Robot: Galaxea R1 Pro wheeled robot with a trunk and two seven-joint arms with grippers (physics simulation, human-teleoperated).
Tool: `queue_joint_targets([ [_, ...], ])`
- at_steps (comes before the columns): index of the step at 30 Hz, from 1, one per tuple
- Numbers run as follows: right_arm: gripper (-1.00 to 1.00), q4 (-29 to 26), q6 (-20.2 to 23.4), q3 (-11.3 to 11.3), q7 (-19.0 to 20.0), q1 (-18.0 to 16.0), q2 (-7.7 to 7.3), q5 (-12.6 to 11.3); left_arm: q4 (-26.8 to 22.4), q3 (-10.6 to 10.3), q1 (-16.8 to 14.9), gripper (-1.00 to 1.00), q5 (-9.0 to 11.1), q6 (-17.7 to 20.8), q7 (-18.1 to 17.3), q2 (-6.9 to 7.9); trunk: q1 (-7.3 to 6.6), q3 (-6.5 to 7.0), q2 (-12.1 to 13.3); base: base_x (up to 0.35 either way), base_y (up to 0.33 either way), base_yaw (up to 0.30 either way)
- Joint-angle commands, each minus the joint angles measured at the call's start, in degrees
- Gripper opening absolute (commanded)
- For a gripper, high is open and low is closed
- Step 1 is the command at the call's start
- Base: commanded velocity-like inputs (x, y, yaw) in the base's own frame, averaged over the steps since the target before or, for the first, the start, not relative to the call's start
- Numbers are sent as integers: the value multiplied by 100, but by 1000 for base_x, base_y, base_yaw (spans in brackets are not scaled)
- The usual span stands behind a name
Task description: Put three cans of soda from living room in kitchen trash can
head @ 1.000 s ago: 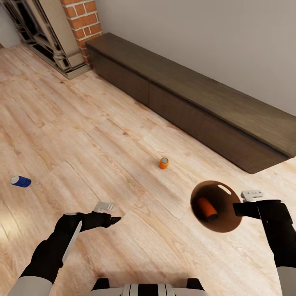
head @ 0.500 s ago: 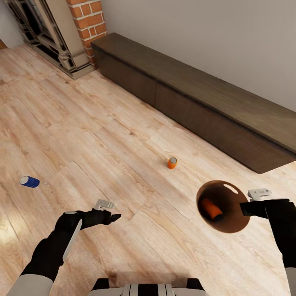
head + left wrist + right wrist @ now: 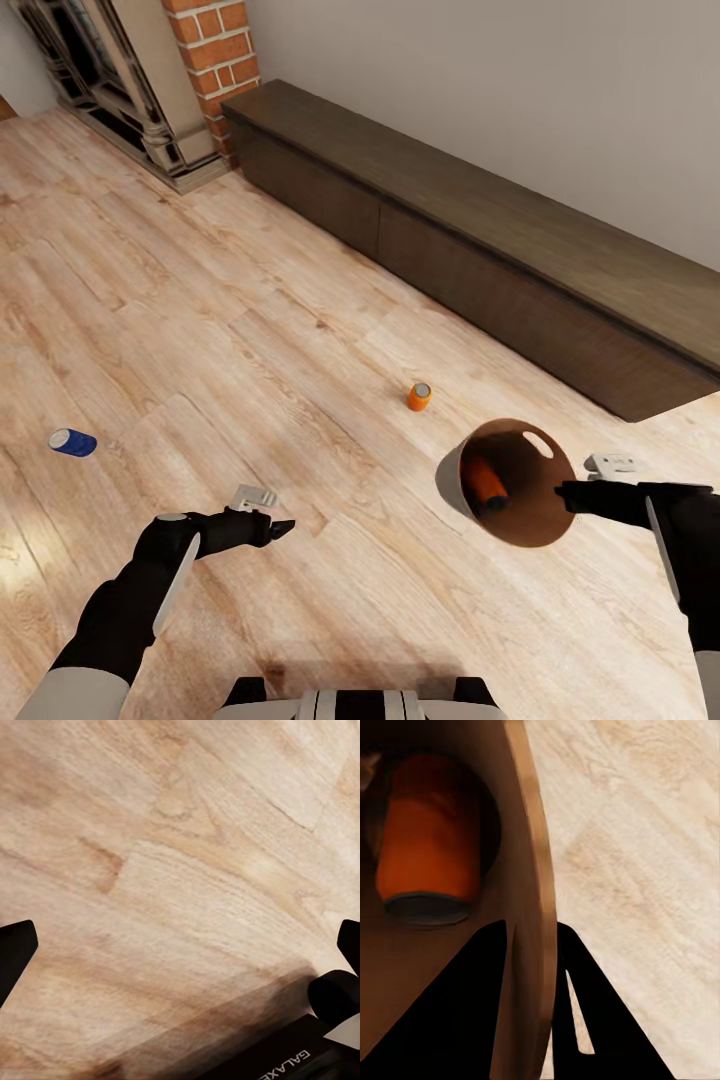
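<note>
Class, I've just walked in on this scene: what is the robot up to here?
The right gripper holds the trash can by its rim, tilted above the wooden floor, with one orange can lying inside. Another orange can stands upright on the floor, and a blue can lies on its side farther left. The left gripper is open and empty.

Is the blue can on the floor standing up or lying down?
Lying down. The blue can rests on its side on the wooden floor, its silver end facing sideways, while the orange can stands upright with its top up.
</note>
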Motion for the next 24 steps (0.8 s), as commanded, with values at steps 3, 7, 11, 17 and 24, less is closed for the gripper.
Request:
queue_joint_targets([
  [3,-100,-1,16,2,15,-1,0,-50,-1,-2,-2,100,0,0,4,-3,0,0,0,0,0,0],
  [7,-100,-2,16,0,15,-1,0,-50,-1,-3,-1,100,0,0,4,-9,0,0,0,0,0,0],
  [11,-100,-2,16,-1,15,-1,0,-46,-1,-5,-1,100,0,0,5,-12,0,0,0,0,0,0],
  [17,-100,-2,16,-39,61,-1,-8,-49,-1,-4,1,100,0,0,5,-13,0,0,0,0,0,0],
  [24,-100,-8,16,-79,379,4,-287,-55,-1,-6,3,100,0,0,4,-11,0,0,0,0,0,0],
])
